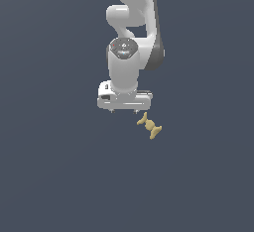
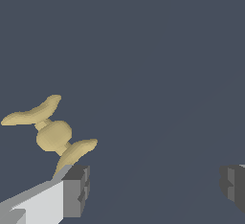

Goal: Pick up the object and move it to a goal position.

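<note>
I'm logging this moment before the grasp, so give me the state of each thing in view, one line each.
Gripper: open, fingers wide apart, holding nothing.
Object: not gripped, lying off to the exterior view's right of the gripper; in the wrist view it sits outside the gap between the fingers, near one finger.
Arm: over the scene with the gripper pointing down.

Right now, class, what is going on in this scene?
A simulated Panda arm hangs its end effector over a plain dark surface, beside a small tan bow-tie-shaped piece. The fingers stand wide apart and hold nothing. In the wrist view the piece lies outside the gap, just past one finger, so it has not yet been picked up.
</note>
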